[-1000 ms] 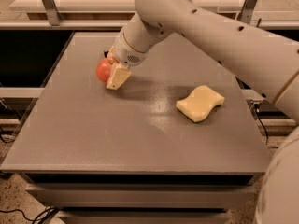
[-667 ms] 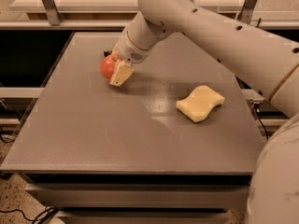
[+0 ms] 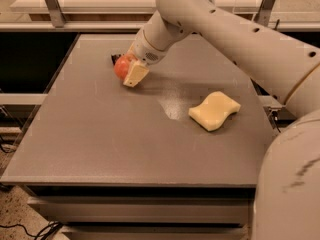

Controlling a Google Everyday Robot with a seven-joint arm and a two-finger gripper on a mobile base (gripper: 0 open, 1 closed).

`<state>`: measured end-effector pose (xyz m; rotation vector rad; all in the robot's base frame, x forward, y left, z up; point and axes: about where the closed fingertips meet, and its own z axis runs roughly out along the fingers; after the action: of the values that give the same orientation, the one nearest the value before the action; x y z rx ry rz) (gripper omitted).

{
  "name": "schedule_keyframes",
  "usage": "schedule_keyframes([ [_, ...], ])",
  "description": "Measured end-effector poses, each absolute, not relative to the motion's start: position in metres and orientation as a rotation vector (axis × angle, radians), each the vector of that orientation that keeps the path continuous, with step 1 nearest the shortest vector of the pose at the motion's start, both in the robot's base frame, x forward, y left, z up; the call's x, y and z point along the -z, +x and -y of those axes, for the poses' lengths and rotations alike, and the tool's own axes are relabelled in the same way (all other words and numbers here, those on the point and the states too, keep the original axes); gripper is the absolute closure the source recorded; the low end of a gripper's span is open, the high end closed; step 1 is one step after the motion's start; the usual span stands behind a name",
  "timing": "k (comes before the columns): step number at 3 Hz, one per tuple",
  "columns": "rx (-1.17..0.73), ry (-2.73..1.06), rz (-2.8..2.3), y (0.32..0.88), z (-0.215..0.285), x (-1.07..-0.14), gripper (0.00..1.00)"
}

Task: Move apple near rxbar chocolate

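Note:
The red-orange apple (image 3: 121, 67) sits between the fingers of my gripper (image 3: 128, 72) over the far left part of the grey table (image 3: 115, 134). The gripper is shut on the apple; one cream finger (image 3: 135, 75) covers its right side. Just behind the apple, a small dark end of the rxbar chocolate (image 3: 115, 58) shows on the table; most of it is hidden by the apple and gripper. The apple is right next to it.
A pale yellow wavy sponge (image 3: 214, 110) lies on the right part of the table. My arm (image 3: 225, 29) reaches in from the upper right. A shelf rail and metal posts (image 3: 50, 4) stand behind the table's far edge.
My gripper has carried the apple a little to the right and farther back, toward the dark bar. The sponge has not moved.

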<state>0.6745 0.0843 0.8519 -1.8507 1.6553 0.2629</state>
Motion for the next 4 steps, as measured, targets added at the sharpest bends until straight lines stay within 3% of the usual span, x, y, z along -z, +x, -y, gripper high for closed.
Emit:
schedule_keyframes([
  [1, -0.273, -1.833, -1.658, 0.688, -0.083, -0.85, 1.0],
  [2, -0.286, -1.824, -1.659, 0.699, -0.084, -0.848, 0.83],
  [4, -0.296, -1.795, -1.658, 0.708, -0.082, -0.849, 0.36],
])
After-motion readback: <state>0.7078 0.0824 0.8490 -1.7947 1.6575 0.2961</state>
